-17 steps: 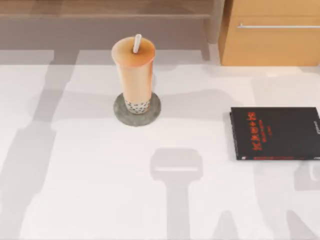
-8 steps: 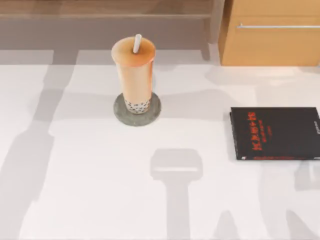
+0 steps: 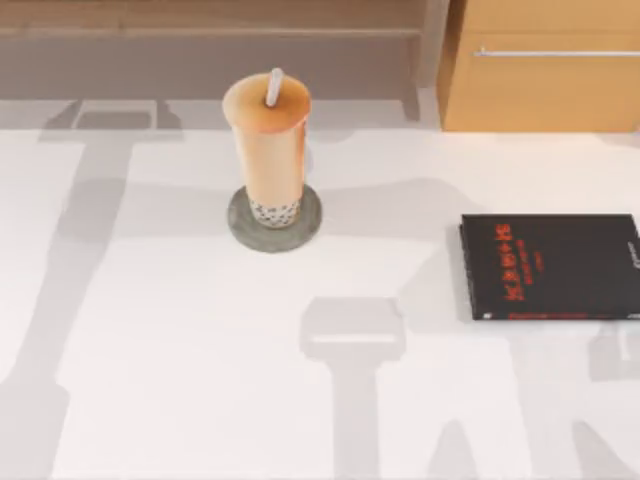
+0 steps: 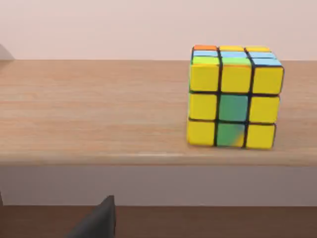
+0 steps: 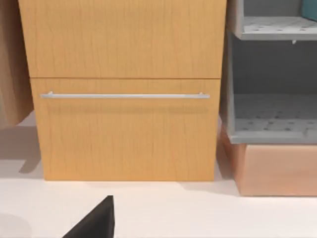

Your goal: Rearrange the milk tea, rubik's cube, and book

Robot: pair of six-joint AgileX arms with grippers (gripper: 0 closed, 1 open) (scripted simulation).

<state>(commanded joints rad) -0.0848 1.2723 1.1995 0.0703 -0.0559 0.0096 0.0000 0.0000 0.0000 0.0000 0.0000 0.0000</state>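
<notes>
The milk tea (image 3: 268,140), an orange-tan cup with dark pearls and a white straw, stands upright on a round grey coaster (image 3: 310,222) at the table's back middle. The rubik's cube (image 4: 233,96), mostly yellow with green squares, sits on a wooden shelf (image 4: 89,114). A dark part of my left gripper (image 4: 96,223) shows below and in front of that shelf, apart from the cube. A dark part of my right gripper (image 5: 94,220) hangs over the white table in front of a wooden drawer unit (image 5: 124,124). A teal-blue sliver (image 5: 311,9) lies on the upper grey shelf; it is not the book.
A thin black book with red lettering (image 3: 550,265) lies flat at the table's right. The wooden drawer cabinet (image 3: 540,70) with its metal handle (image 3: 555,52) stands at the back right, with grey shelving (image 5: 272,124) on a wooden base beside it. A low shelf (image 3: 200,20) runs along the back.
The left arm's shadow on the table has slid toward the front left, drawing back from the shelf. Milk tea, coaster and black book have not moved.
</notes>
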